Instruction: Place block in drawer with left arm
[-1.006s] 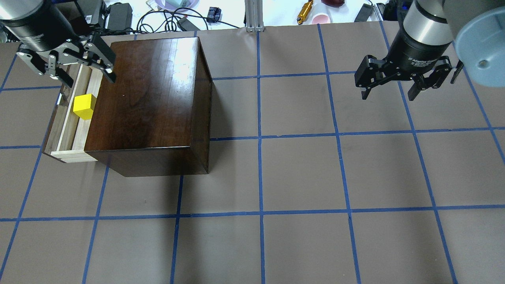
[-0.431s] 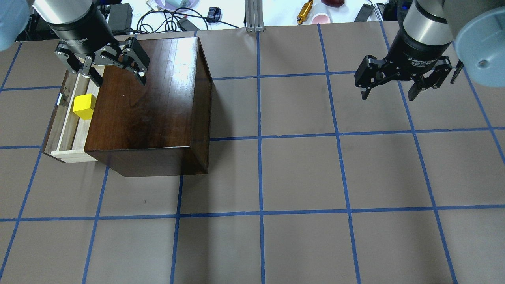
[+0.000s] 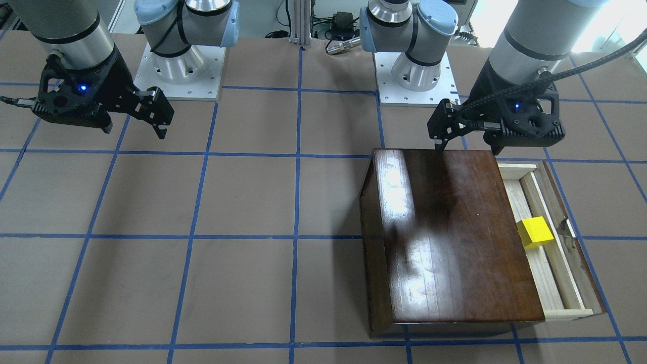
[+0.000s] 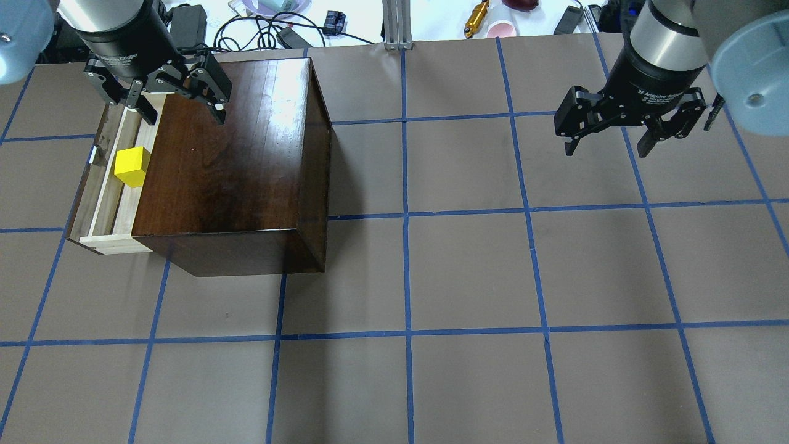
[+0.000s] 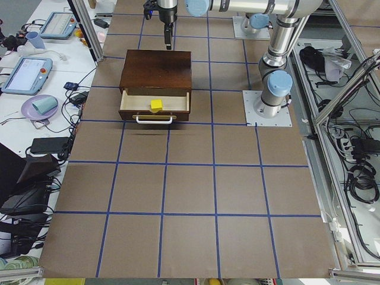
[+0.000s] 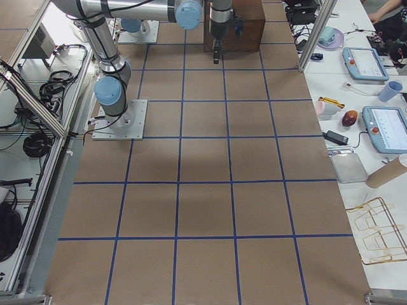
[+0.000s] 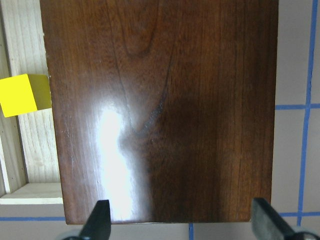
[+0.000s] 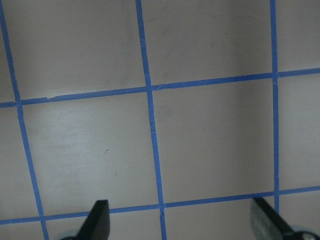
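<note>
The table (image 4: 468, 271) is covered in matt grey-brown sheeting, marked into large squares by blue tape lines (image 4: 407, 333). Nearest the robot it shows only sheeting and tape. Beyond its far edge runs a white bench with black cables (image 4: 253, 28) and a pink cup (image 4: 503, 28).

The left gripper (image 4: 183, 117) hangs high over the wooden box (image 4: 240, 160), fingers spread wide and holding nothing. The box top fills the space below it. The drawer (image 4: 102, 203) stands pulled out, to the gripper's left and below it. The block (image 4: 132, 166) sits on the drawer floor, farther from the robot than the gripper's left finger, below it and well apart from it, against the box edge. The left arm (image 4: 117, 24) rises from the gripper toward the far left. Well off to its right, the right gripper (image 4: 607, 150) hovers over bare table, also spread and empty.

The box is a dark, glossy, square-cornered block of wood with visible grain and bright glare. The drawer is a shallow tray of pale raw wood with a dark front panel and a light bar handle (image 5: 154, 119). The block is a plain bright yellow cube.
</note>
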Controlling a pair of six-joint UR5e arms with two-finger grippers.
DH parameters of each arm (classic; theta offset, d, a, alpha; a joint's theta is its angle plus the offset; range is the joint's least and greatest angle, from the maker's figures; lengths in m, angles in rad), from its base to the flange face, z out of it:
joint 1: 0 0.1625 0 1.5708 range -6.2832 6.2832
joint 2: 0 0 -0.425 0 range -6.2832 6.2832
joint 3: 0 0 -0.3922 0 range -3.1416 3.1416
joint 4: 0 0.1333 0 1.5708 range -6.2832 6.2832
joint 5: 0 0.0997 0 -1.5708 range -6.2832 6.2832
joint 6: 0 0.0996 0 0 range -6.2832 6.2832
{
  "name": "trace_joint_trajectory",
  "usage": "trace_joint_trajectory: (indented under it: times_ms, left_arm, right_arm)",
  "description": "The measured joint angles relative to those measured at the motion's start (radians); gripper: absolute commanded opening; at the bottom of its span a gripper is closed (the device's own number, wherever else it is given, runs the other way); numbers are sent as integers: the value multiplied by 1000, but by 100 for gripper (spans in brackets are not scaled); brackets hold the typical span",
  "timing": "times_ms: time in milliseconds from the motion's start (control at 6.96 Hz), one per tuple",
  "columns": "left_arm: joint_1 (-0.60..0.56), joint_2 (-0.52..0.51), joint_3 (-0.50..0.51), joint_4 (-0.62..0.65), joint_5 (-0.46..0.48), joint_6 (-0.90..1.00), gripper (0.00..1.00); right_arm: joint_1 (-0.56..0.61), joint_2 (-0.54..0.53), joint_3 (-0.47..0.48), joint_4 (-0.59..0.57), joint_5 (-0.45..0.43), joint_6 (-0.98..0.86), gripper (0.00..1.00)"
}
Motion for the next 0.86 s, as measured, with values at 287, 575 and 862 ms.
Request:
trace_joint_trajectory:
  times_ms: [287,575,862]
  left_arm:
    - [2,2,0,4,-1,-2,100]
    - [6,6,1,4,-2,-2,100]
    - [9,9,1,4,-2,-1,100]
  right_arm:
    - [0,0,0,0,0,0,100]
    - [0,0,0,0,0,0,100]
    - [0,0,0,0,0,0,100]
